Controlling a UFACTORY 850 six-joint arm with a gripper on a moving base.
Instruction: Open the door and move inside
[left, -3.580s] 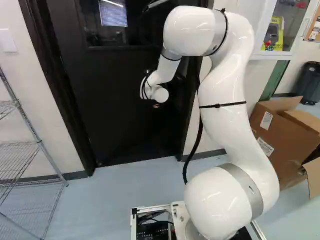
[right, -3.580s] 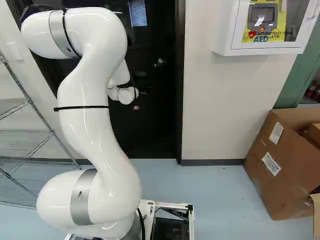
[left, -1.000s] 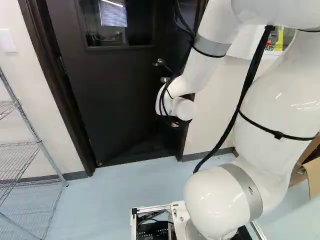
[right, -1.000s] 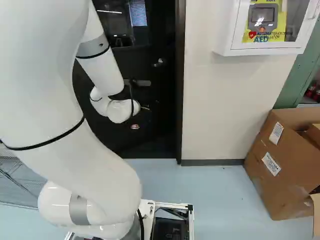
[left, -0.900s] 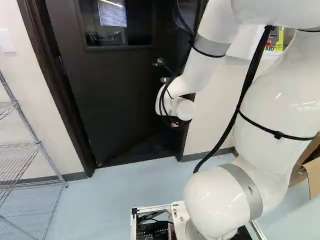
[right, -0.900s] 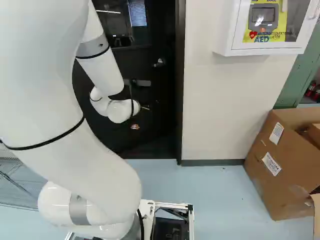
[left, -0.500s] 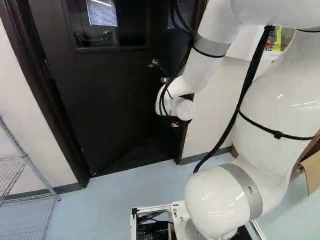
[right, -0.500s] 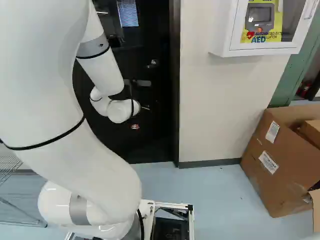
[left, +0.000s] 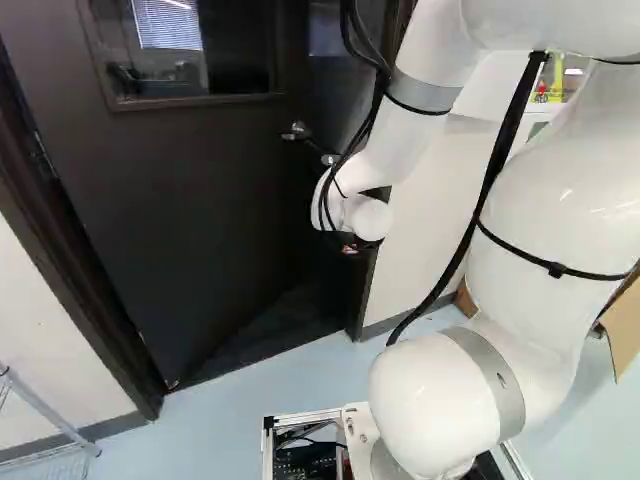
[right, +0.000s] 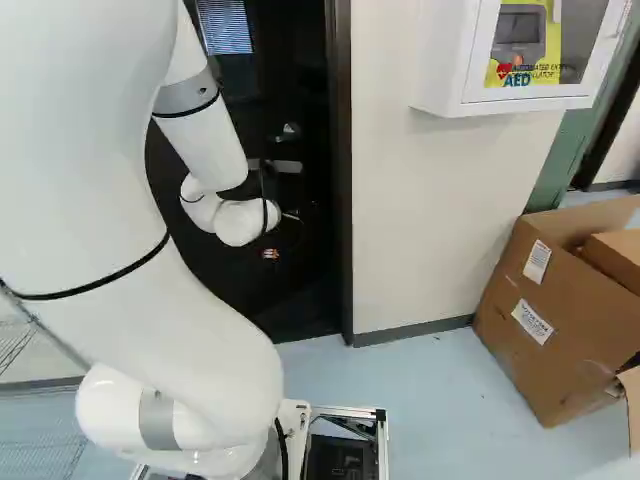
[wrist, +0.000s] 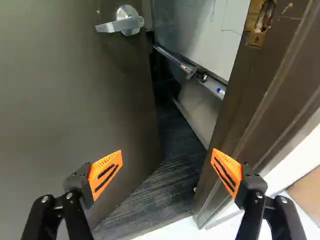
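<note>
The door (wrist: 70, 100) stands ajar, its free edge angled to the far side, left of the frame (wrist: 250, 90). The pincer (wrist: 167, 167), fingers spread wide around nothing, hangs near the gap below the handle (wrist: 127, 22), probably placed there to push the door wider.

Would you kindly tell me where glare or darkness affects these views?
Left base view: small highlights on the glossy arm. Both base views: the door is very dark, surface detail mostly lost. Wrist view: the floor outside the doorway is washed-out white; the gap past the door is dim.
</note>
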